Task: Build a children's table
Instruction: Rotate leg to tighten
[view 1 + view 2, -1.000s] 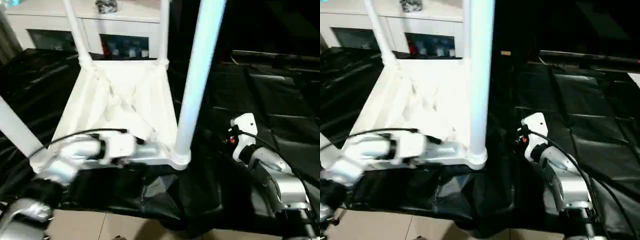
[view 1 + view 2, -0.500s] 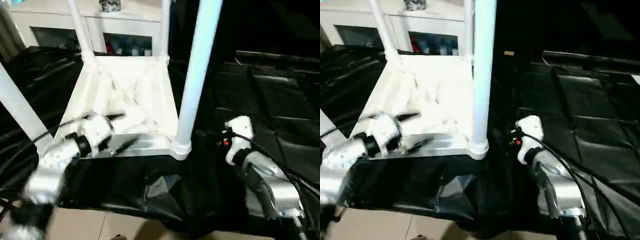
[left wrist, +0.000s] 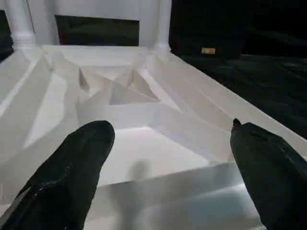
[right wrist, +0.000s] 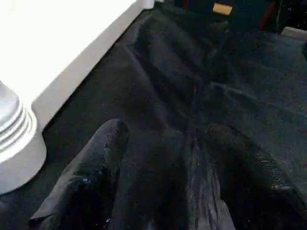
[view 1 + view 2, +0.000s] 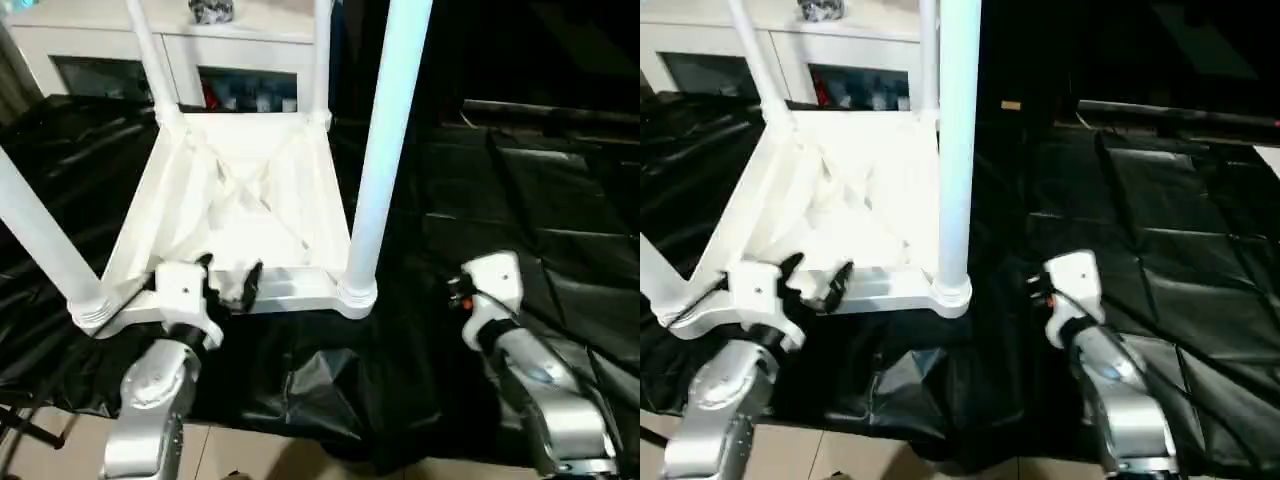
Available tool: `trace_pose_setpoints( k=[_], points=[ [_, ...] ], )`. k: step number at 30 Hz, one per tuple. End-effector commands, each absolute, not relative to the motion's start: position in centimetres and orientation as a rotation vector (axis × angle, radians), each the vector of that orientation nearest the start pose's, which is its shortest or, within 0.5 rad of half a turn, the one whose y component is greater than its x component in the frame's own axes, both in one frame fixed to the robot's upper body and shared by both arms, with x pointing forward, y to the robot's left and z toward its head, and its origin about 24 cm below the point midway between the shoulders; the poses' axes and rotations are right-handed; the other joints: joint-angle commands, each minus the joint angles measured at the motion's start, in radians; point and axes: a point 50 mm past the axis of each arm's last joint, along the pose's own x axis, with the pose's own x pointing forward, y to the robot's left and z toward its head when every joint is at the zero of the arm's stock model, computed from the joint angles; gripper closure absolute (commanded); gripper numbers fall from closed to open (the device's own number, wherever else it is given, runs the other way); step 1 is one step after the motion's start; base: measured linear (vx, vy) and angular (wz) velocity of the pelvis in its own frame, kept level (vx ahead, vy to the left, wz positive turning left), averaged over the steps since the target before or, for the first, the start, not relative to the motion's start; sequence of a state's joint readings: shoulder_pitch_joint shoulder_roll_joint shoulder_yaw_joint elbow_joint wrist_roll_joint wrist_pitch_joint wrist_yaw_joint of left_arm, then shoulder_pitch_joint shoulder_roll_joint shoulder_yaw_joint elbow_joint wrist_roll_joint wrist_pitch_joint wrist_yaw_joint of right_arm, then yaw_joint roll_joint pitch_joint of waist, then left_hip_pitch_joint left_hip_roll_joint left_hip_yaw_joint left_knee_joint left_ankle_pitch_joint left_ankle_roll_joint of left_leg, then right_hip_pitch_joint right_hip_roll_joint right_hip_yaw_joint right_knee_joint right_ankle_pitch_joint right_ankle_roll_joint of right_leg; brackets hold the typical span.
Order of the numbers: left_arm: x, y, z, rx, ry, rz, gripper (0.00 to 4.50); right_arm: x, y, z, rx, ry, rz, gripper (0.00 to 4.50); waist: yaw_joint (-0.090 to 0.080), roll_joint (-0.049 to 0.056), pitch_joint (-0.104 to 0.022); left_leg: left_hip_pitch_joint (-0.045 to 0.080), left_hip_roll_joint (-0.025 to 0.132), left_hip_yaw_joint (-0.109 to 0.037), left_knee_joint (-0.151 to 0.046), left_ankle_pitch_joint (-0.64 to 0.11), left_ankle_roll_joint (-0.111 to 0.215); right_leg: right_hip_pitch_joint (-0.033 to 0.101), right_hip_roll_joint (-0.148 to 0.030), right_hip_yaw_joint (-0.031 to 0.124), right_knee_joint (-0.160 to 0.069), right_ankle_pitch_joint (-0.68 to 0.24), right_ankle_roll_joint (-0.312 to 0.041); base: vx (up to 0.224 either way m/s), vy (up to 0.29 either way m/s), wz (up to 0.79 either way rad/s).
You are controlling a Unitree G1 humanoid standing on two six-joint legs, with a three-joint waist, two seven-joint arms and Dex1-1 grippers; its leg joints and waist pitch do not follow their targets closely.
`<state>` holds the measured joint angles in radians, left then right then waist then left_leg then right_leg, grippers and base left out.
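Fingers point(image 3: 72, 167) of my left gripper point(image 5: 228, 278) stand spread over the upturned children's table point(image 5: 240, 200)'s near rim, empty. Right gripper point(image 4: 163, 182) hovers part-open over black sheeting point(image 5: 520, 200). With all legs seated, I'd grip the rim squarely before flipping it.

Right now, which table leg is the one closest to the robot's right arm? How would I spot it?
Find the upside-down white table top on the black sheet. Its near corner beside the right arm holds a leg standing straight up. It looks thickest and bluish, unlike the thin far legs by the cabinet.

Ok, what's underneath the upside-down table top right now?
The table top lies on crinkled black sheeting, which spreads out on every side. The surface under that sheeting is covered and cannot be made out. Pale floor shows at the near edge.
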<state>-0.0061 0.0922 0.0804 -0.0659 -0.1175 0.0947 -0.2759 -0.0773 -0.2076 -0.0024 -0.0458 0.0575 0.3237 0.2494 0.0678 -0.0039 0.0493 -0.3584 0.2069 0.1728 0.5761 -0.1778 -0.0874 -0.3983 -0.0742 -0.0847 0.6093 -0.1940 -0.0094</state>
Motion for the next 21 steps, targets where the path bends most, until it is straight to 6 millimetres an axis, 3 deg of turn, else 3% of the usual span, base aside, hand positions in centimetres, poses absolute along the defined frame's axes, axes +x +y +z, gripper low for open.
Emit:
trace_pose_setpoints(
  k=[1, 4, 7, 8, 9, 10, 11, 12, 13, 14, 15, 16, 17, 18, 19, 20, 21],
  points=[
    [25.42, 16.76, 5.48, -0.027, 0.027, -0.182, 0.04, 26.73, -17.03, 5.01, -0.131, 0.199, 0.226, 1.55, -0.005, -0.004, -0.049, 0.001, 0.015, -0.005, -0.063, -0.302, 0.019, 0.034, -0.047, 0.048, -0.109, -0.404, -0.027, 0.000, 0.000, 0.00],
    [25.47, 16.67, 5.68, -0.031, 0.016, -0.174, 0.04, 26.71, -16.90, 5.02, -0.129, 0.197, 0.222, 1.55, -0.009, -0.007, -0.050, -0.003, 0.015, -0.006, -0.063, -0.290, 0.020, 0.037, -0.048, 0.048, -0.107, -0.388, -0.029, 0.000, 0.000, 0.00],
    [25.28, 16.48, 5.67, -0.010, 0.009, -0.189, 0.04, 26.70, -16.89, 4.96, -0.122, 0.198, 0.214, 1.55, -0.011, -0.002, -0.052, -0.004, 0.015, -0.006, -0.062, -0.274, 0.024, 0.038, -0.047, 0.050, -0.101, -0.338, -0.040, 0.000, 0.000, 0.00],
    [25.25, 16.48, 5.64, -0.002, 0.014, -0.187, 0.04, 26.71, -16.89, 4.99, -0.118, 0.196, 0.211, 1.55, -0.013, -0.001, -0.053, -0.003, 0.018, -0.009, -0.063, -0.272, 0.018, 0.038, -0.042, 0.047, -0.099, -0.325, -0.043, 0.000, 0.000, 0.00],
    [25.23, 16.40, 5.71, 0.007, 0.011, -0.190, 0.04, 26.75, -16.90, 5.03, -0.114, 0.194, 0.208, 1.55, -0.021, 0.006, -0.053, 0.004, 0.029, -0.019, -0.069, -0.287, -0.004, 0.037, -0.018, 0.032, -0.097, -0.276, -0.052, 0.000, 0.000, 0.00],
    [25.22, 16.37, 5.75, 0.008, 0.008, -0.192, 0.04, 26.76, -16.90, 5.03, -0.113, 0.193, 0.207, 1.55, -0.028, 0.010, -0.053, 0.010, 0.041, -0.028, -0.076, -0.300, -0.009, 0.038, -0.005, 0.022, -0.095, -0.236, -0.065, 0.000, 0.000, 0.00],
    [25.21, 16.28, 5.82, 0.010, 0.004, -0.194, 0.04, 26.79, -16.92, 5.01, -0.113, 0.195, 0.204, 1.55, -0.045, 0.022, -0.055, 0.028, 0.099, -0.061, -0.103, -0.304, 0.026, 0.037, 0.005, 0.007, -0.076, -0.135, -0.118, 0.000, 0.000, 0.00],
    [25.20, 16.25, 5.84, 0.010, 0.006, -0.193, 0.04, 26.80, -16.92, 5.00, -0.113, 0.195, 0.202, 1.55, -0.050, 0.045, -0.055, 0.048, 0.182, -0.099, -0.139, -0.292, 0.069, 0.024, -0.004, -0.007, -0.027, -0.062, -0.178, 0.020, -0.090, 0.07],
    [25.22, 16.23, 5.84, 0.013, 0.007, -0.192, 0.04, 26.82, -16.90, 5.00, -0.112, 0.195, 0.204, 1.55, -0.063, 0.042, -0.056, 0.052, 0.224, -0.119, -0.152, -0.253, 0.120, 0.012, -0.015, -0.008, 0.023, -0.035, -0.199, 0.020, -0.090, 0.07],
    [25.24, 16.22, 5.84, 0.015, 0.008, -0.192, 0.04, 26.85, -16.87, 5.00, -0.111, 0.194, 0.205, 1.55, -0.062, 0.042, -0.057, 0.055, 0.229, -0.120, -0.153, -0.234, 0.142, 0.004, -0.019, -0.007, 0.034, -0.032, -0.212, 0.017, -0.130, 0.04],
    [25.25, 16.20, 5.92, 0.014, 0.004, -0.187, 0.04, 26.89, -16.81, 5.02, -0.121, 0.193, 0.212, 1.55, -0.065, 0.026, -0.056, 0.046, 0.210, -0.098, -0.146, -0.242, 0.199, 0.006, -0.032, 0.004, 0.038, -0.005, -0.259, 0.011, -0.196, 0.06],
    [25.25, 16.20, 5.92, 0.014, 0.004, -0.187, 0.04, 26.89, -16.81, 5.02, -0.121, 0.193, 0.212, 1.55, -0.063, 0.017, -0.056, 0.038, 0.186, -0.081, -0.137, -0.262, 0.224, 0.008, -0.038, 0.011, 0.029, 0.010, -0.301, 0.011, -0.196, 0.06],
    [25.31, 16.28, 5.82, 0.004, 0.027, -0.181, 0.04, 26.96, -16.63, 5.06, -0.153, 0.192, 0.240, 1.55, -0.053, -0.053, -0.067, -0.011, -0.083, 0.047, 0.125, -0.333, 0.238, 0.037, -0.019, 0.036, -0.114, -0.114, -0.413, 0.001, -0.194, 0.02],
    [25.37, 16.33, 5.83, 0.007, 0.032, -0.180, 0.04, 26.99, -16.56, 4.99, -0.157, 0.200, 0.252, 1.55, -0.025, -0.065, -0.081, -0.039, -0.110, 0.037, 0.190, -0.305, 0.238, 0.079, -0.063, 0.066, -0.116, -0.208, -0.354, -0.015, -0.172, -0.04],
    [25.40, 16.34, 5.84, 0.008, 0.033, -0.179, 0.04, 27.00, -16.58, 4.96, -0.158, 0.204, 0.251, 1.55, -0.007, -0.045, -0.050, -0.084, -0.075, -0.008, 0.154, -0.127, 0.163, 0.095, -0.131, 0.029, -0.097, -0.336, -0.080, -0.015, -0.172, -0.04],
    [25.42, 16.37, 5.82, 0.009, 0.036, -0.177, 0.04, 27.05, -16.52, 4.96, -0.165, 0.206, 0.261, 1.55, -0.005, -0.040, -0.047, -0.084, -0.056, -0.042, 0.130, -0.099, 0.122, 0.088, -0.182, 0.000, -0.117, -0.387, 0.257, -0.049, -0.173, 0.10],
    [25.41, 16.37, 5.81, 0.010, 0.036, -0.178, 0.04, 27.06, -16.47, 4.98, -0.169, 0.204, 0.266, 1.55, -0.003, -0.027, -0.047, -0.082, -0.042, -0.065, 0.135, -0.131, 0.143, 0.098, -0.240, 0.010, -0.125, -0.409, 0.295, -0.081, -0.098, 0.25]
  ],
)
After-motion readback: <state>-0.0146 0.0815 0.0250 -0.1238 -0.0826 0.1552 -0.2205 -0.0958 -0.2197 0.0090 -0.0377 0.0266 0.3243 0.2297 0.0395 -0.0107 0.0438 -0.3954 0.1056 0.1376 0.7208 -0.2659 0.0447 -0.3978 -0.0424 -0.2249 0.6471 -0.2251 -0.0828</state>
